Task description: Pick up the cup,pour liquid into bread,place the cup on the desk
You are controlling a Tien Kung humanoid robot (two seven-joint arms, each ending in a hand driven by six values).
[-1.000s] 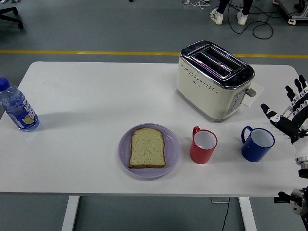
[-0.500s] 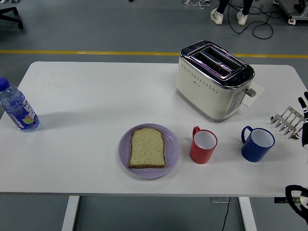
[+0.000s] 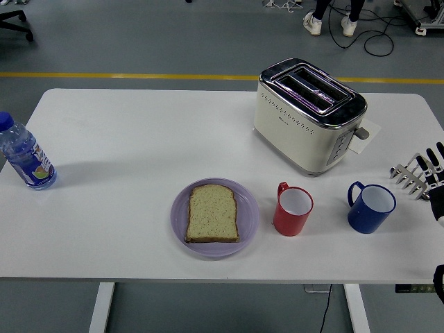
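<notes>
On the white bench (image 3: 139, 139), a cream toaster (image 3: 309, 114) stands behind a purple plate (image 3: 215, 218) bearing the bread slice (image 3: 213, 213). Right of it sit a red cup (image 3: 293, 209) and blue cup (image 3: 371, 207). My right hand (image 3: 431, 177) hovers at the edge, fingers (image 3: 424, 165) spread, empty. It has drawn back from the cups.

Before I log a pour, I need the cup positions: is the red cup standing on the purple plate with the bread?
No, the red cup stands on the table just right of the purple plate, apart from it.
</notes>
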